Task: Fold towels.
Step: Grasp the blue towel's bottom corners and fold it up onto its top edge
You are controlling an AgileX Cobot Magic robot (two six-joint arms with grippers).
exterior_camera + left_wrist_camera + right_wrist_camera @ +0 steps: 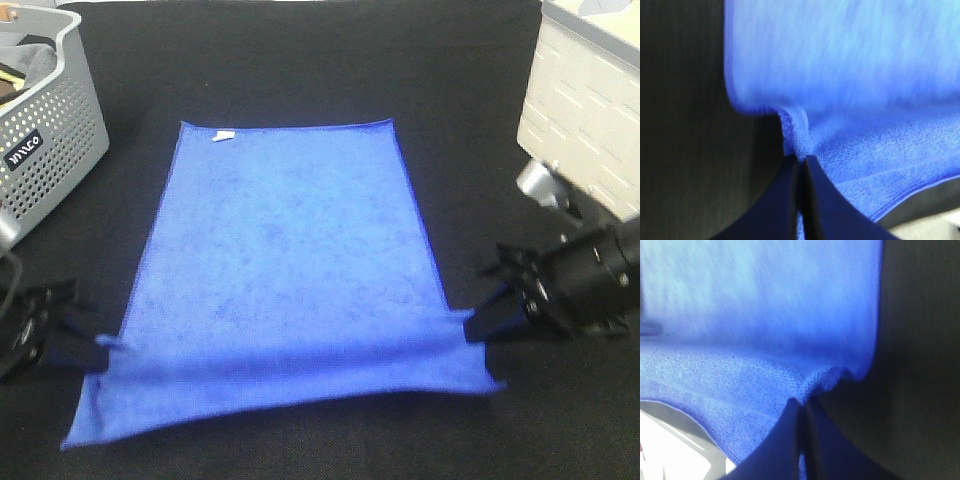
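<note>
The left end effector point(801, 159) has its two dark fingers point(775, 210) pressed flat together, with a puckered bit of the blue towel point(865, 75) nipped at their tips. The right end effector point(802, 402) does the same, its fingers point(775, 445) closed tight on a small bunch of towel point(765, 305) edge.

From above, the left end effector point(100, 348) sits low over the desk point(300, 60), reaching in level from the towel's left side. Only its wrist and fingers show; the rest of that arm is cut off at the frame edge. The right end effector point(470, 328) mirrors it on the towel's right side, also low and pointing inward. Its black wrist runs back and away from the towel to a silver joint point(540, 180).

Between the two grips the towel point(290, 250) is drawn up into a raised ridge that runs straight across its width. The strip on the near side of that ridge droops down to the desk, with the near corners splayed outward. Beyond the ridge the towel lies flat and spread, and a small white tag point(223, 136) sits by its far left corner.

A grey perforated basket point(50, 130) stands well off the towel's far left corner. A white panelled box point(590, 110) stands off its far right corner, behind the right arm.
</note>
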